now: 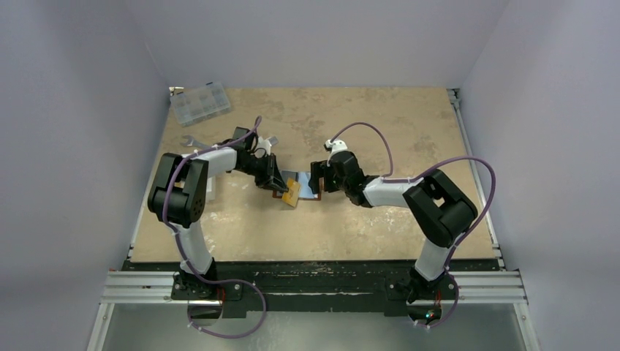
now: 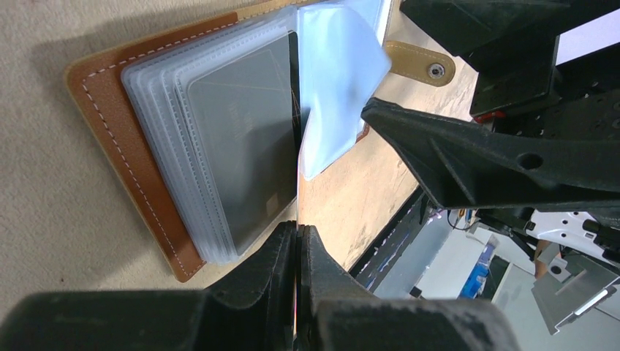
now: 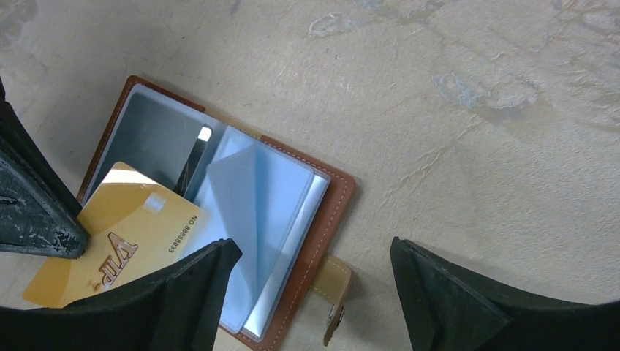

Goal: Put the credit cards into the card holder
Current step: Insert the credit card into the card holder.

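The brown leather card holder (image 3: pixel 333 208) lies open on the table, its clear sleeves fanned out; it also shows in the top view (image 1: pixel 301 180) and the left wrist view (image 2: pixel 110 139). My left gripper (image 2: pixel 298 238) is shut on an orange-yellow card (image 3: pixel 110 245) marked VIP. The card's far end rests at the holder's left page, in the top view (image 1: pixel 291 194) too. My right gripper (image 3: pixel 314 292) is open and empty, hovering over the holder's right page and snap tab (image 3: pixel 335 292). A light blue leaf (image 3: pixel 245 212) stands up from the spine; I cannot tell whether it is a card or a sleeve.
A clear compartmented box (image 1: pixel 199 102) sits at the back left corner. A silver wrench (image 1: pixel 191 140) lies beside my left arm. Something white (image 1: pixel 210 189) shows behind the left arm's elbow. Grey walls close in on both sides of the table.
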{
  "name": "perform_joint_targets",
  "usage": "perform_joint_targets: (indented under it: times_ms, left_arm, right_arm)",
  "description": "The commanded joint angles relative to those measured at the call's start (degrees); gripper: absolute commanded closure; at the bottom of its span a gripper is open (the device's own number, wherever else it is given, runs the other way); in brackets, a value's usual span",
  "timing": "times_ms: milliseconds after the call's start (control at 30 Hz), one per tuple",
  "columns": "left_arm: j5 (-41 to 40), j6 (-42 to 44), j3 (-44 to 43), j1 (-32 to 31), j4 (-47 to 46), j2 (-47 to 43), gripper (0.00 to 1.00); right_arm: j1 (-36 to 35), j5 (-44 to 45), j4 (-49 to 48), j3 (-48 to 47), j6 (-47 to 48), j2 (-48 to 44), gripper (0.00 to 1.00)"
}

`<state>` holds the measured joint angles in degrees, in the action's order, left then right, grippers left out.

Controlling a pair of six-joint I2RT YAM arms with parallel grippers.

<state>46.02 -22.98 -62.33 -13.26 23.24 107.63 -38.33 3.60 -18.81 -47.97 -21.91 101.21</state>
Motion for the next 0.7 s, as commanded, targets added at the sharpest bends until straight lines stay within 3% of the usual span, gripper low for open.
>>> perform_joint_targets:
  times_ms: [0, 500, 667]
  left_arm:
    - [0.67, 0.34, -2.18, 0.16, -1.42, 0.53, 1.00]
    - [4.74, 0.20, -6.35, 0.51, -3.99, 6.79, 1.00]
    - [4.39, -2.71, -6.68, 0.51, -6.98, 7.71, 1.00]
  right_arm:
    - [-0.73, 2.98, 2.36, -1.80, 1.29, -0.35, 0.12]
    - [1.31, 3.09, 2.28, -0.12, -2.55, -0.57, 0.11]
    - [3.72, -2.05, 1.01, 0.63, -4.88, 0.56, 0.23]
